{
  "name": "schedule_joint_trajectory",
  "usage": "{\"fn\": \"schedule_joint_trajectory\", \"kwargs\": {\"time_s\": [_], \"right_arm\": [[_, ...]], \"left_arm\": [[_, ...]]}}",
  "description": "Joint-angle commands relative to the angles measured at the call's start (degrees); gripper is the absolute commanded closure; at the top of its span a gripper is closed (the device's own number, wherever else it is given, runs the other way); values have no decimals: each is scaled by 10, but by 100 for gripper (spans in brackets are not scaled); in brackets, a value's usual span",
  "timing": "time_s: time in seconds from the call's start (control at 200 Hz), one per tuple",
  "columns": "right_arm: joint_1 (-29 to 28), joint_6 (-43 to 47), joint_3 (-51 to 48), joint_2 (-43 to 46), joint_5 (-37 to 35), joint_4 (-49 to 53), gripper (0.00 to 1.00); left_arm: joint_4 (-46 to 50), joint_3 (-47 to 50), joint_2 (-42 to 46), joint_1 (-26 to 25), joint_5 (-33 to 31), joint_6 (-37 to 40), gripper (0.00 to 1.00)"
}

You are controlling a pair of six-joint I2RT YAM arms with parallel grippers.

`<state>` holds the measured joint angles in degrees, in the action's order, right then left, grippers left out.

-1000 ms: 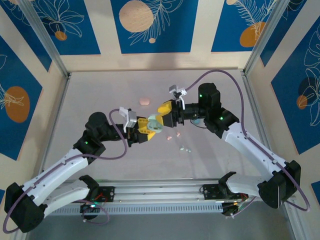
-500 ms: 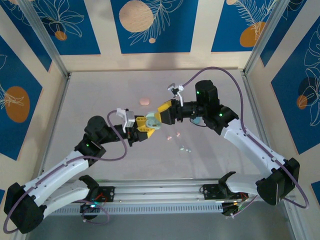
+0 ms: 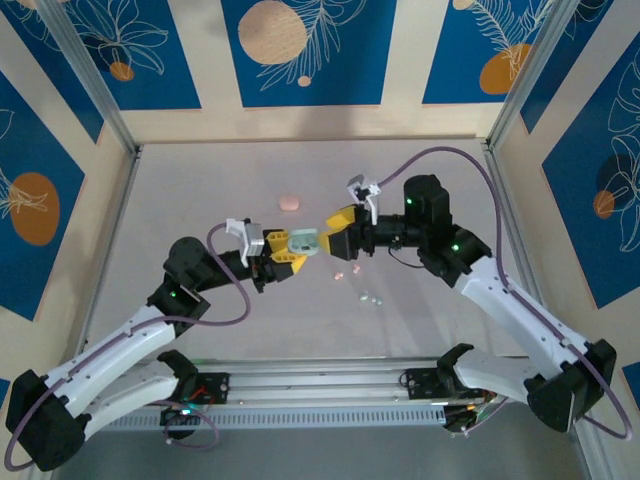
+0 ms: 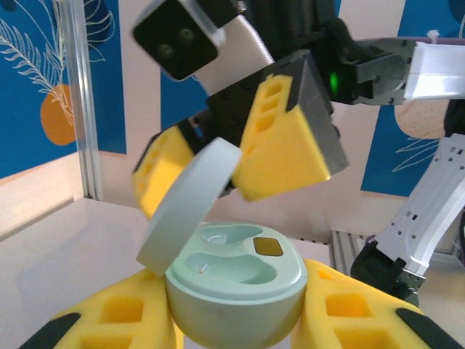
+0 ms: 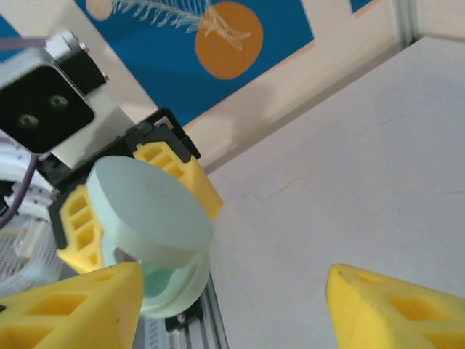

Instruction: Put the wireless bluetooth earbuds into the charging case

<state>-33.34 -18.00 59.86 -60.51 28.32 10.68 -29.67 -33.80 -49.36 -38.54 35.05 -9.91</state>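
The left jaws gripped a smooth, rounded mint charging case (image 4: 234, 305), lid (image 4: 189, 207) hinged up; the right jaws stood open just beside it. Tiny pastel earbuds (image 3: 340, 272) lay beneath them on the matte grey desk (image 3: 200, 190), blue-patterned walls (image 3: 300, 50) around.

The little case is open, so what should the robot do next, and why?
Probably send the open right gripper down to the mint buds on the table: the left gripper holds the mint case, lid up, both sockets bare.
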Motion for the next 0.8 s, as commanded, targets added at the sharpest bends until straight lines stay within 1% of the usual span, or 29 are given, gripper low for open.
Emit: {"fn": "schedule_joint_trajectory", "kwargs": {"time_s": [0.0,0.07,0.1,0.135,0.22,0.25,0.28,0.355,0.42,0.505,0.59,0.685,0.795], "right_arm": [[3,-37,-25,60,-61,-5,33],[9,-64,-36,89,-106,16,35],[10,-75,-38,96,-113,26,37],[11,-73,-37,100,-98,33,37],[3,-41,-36,96,-34,30,37],[-3,-30,-36,93,-28,28,37],[-9,-32,-35,90,-38,30,37],[-5,-95,-13,68,-70,51,36],[5,-148,27,32,-45,89,36],[0,-215,72,-14,-7,116,36],[-14,-268,82,-47,40,87,34],[-23,-346,75,-67,45,53,34],[-25,-395,75,-91,94,23,37]], "left_arm": [[-34,11,17,-7,-27,14,79],[-36,12,17,-7,-29,14,79],[-35,10,16,-7,-28,15,79],[-36,8,14,-7,-26,14,79],[-44,5,5,-7,-22,8,79],[-49,5,3,-7,-22,6,79],[-54,3,-1,-7,-20,2,79],[-63,1,-4,-7,-14,-3,79],[-61,-1,-4,-7,-16,2,78],[-60,-1,-3,-7,-21,12,78],[-52,-5,-3,-7,-22,27,78],[-45,-11,-3,-7,-23,40,78],[-43,-13,-2,-7,-31,51,78]]}}
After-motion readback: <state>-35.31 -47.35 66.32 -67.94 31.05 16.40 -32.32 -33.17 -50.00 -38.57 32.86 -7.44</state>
